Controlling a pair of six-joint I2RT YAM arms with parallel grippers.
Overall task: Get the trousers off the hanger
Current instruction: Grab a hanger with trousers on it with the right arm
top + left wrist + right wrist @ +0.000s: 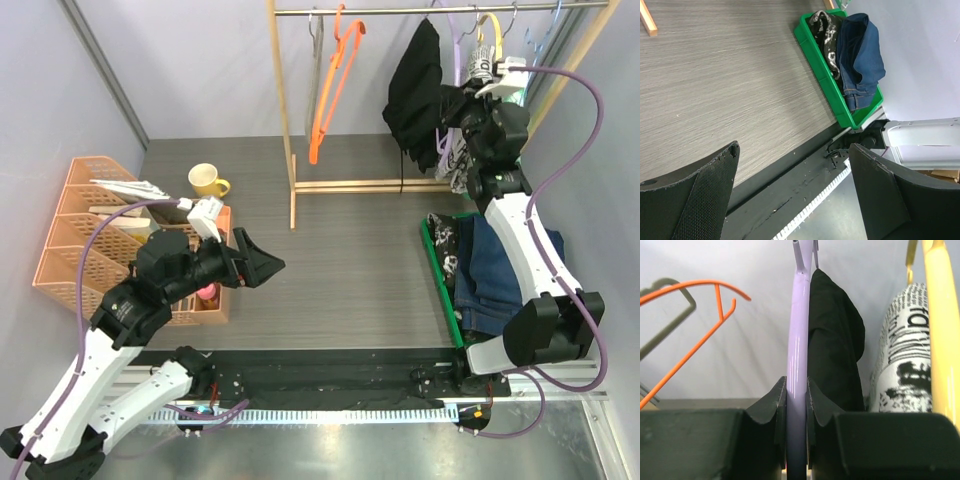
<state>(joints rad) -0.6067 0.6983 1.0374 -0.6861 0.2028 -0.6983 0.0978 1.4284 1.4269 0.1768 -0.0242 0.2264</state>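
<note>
Right tool [797,405] is closed on the lilac hanger [798,340], one finger on each side of its bar, up at the rail [400,10] at 1 o'clock in the top view. The black trousers [832,340] hang on that hanger, draped just beside the tool on the 3 o'clock side in the wrist view. Further to 3 o'clock we see the newspaper-print trousers [902,350] next to the yellow hanger [940,330]. The orange hanger [330,90] hangs bare at 12 o'clock. Some pale patterned cloth shows below the right tool in the top view, and we can't tell which pair it is.

Left tool [262,255] is wide open and holds nothing. It hovers over the tabletop [350,260] at 9 o'clock, beside the orange basket [70,250]. A yellow mug [207,180] stands at 10 o'clock.

The green tray [815,52] sits at 4 o'clock under the right arm. In it lie the marbled trousers [824,30] and the denim trousers [860,55], touching, with the denim spilling over the far rim.
</note>
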